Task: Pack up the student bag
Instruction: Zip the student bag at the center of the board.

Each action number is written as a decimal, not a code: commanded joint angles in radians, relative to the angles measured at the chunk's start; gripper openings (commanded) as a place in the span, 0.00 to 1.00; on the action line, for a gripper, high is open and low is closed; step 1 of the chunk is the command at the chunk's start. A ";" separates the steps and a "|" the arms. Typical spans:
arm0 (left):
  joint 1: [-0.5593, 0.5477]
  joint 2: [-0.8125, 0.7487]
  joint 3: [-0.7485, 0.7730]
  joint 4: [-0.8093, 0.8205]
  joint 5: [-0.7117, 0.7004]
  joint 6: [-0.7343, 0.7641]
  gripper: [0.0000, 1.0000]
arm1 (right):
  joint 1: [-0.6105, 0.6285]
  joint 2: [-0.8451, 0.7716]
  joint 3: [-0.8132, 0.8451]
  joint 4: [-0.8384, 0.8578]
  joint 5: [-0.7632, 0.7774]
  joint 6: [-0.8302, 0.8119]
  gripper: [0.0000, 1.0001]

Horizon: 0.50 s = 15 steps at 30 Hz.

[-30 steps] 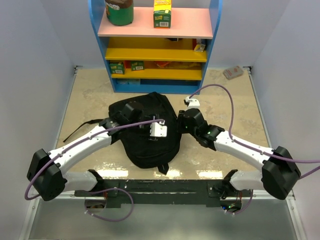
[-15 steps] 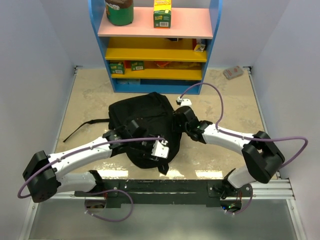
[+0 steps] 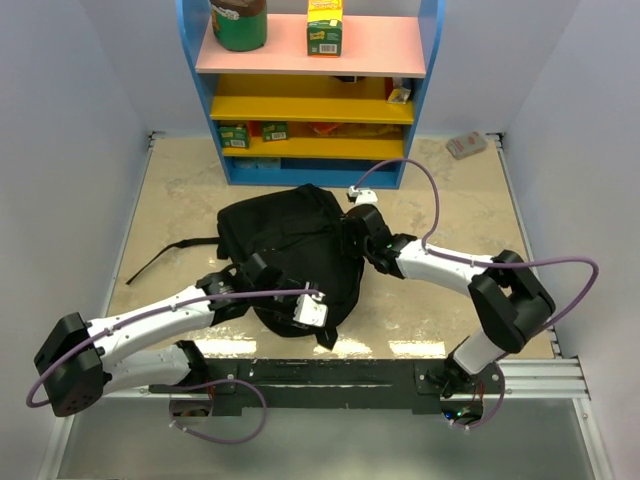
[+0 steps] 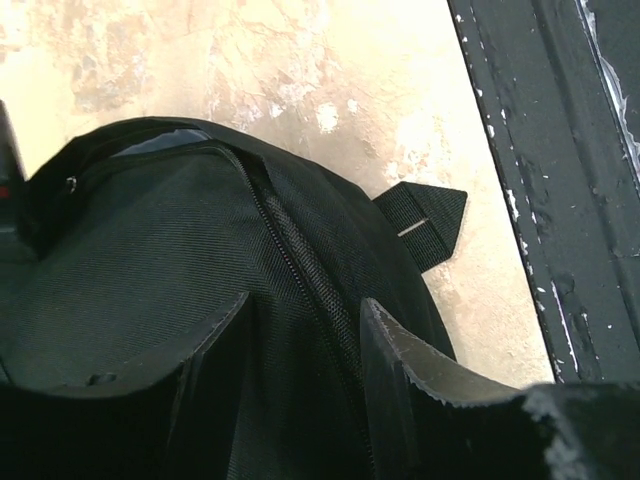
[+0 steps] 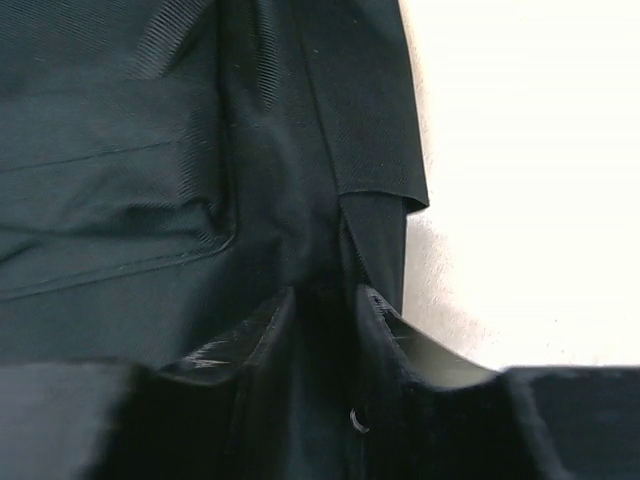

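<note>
The student bag (image 3: 290,245), a black fabric backpack, lies in the middle of the table. My left gripper (image 3: 297,303) rests on its near end. In the left wrist view that gripper (image 4: 305,350) is open, its fingers (image 4: 395,350) standing either side of a zipper seam on the bag (image 4: 150,230). My right gripper (image 3: 352,235) is at the bag's right edge. In the right wrist view it (image 5: 325,310) is partly open over the bag's fabric (image 5: 110,150), with a small metal ring showing between the fingers (image 5: 250,340).
A blue shelf unit (image 3: 310,90) stands at the back with a green jar (image 3: 238,20) and a box (image 3: 325,25) on top. A small packet (image 3: 466,145) lies at the back right. A bag strap (image 3: 170,252) trails left. The black base rail (image 4: 540,150) runs close by the bag's loop (image 4: 425,215).
My left gripper slid down the bag toward its near end and narrowed a little. My right gripper moved down and a little left, onto the bag's right edge.
</note>
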 commanded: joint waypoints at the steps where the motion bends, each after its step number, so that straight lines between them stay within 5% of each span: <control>1: 0.001 -0.032 -0.012 0.059 -0.002 0.012 0.51 | -0.012 0.035 0.035 0.046 -0.002 -0.018 0.24; 7: 0.009 -0.050 -0.025 0.075 -0.008 0.009 0.50 | -0.012 0.023 0.038 0.032 -0.002 -0.010 0.00; 15: 0.019 -0.066 -0.034 0.121 -0.023 0.004 0.49 | -0.012 -0.083 -0.003 0.012 0.029 0.011 0.00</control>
